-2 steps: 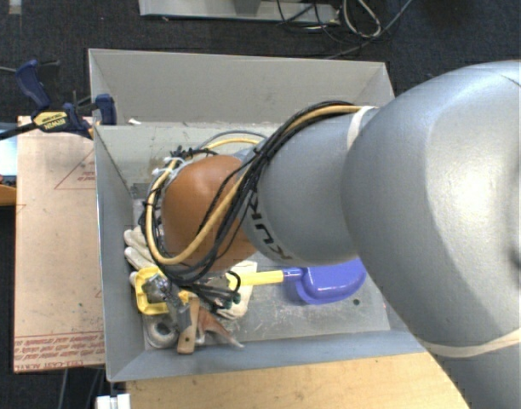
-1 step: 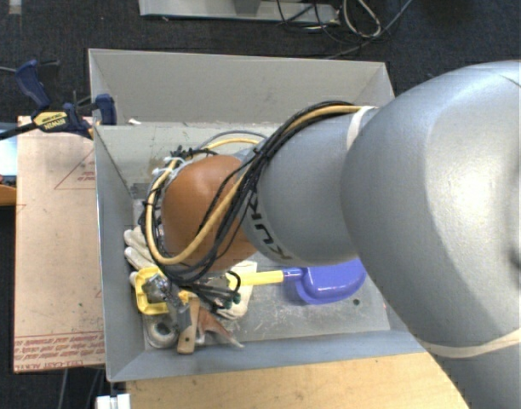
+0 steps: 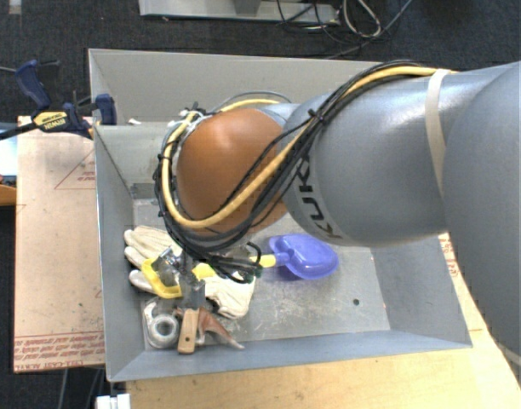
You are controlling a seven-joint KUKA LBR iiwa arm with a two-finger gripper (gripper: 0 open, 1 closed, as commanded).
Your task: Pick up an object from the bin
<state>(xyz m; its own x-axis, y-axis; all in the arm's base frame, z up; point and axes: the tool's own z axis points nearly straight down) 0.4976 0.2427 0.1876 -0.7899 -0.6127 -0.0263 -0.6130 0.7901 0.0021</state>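
Observation:
My gripper [image 3: 191, 285] reaches down from under the orange wrist cover into the bin's front left corner. It sits on a white work glove [image 3: 146, 245] that lies crumpled there. Just in front of the gripper lie a wooden-handled tool [image 3: 188, 332] and a silvery metal ring [image 3: 161, 325]. A reddish-brown piece [image 3: 220, 327] lies beside the tool. Whether anything is held I cannot make out.
A purple plastic scoop-like thing [image 3: 304, 256] lies on the bin floor to the right of the gripper. The arm and its cables cover the bin's back and middle. Bare floor stretches to the front right.

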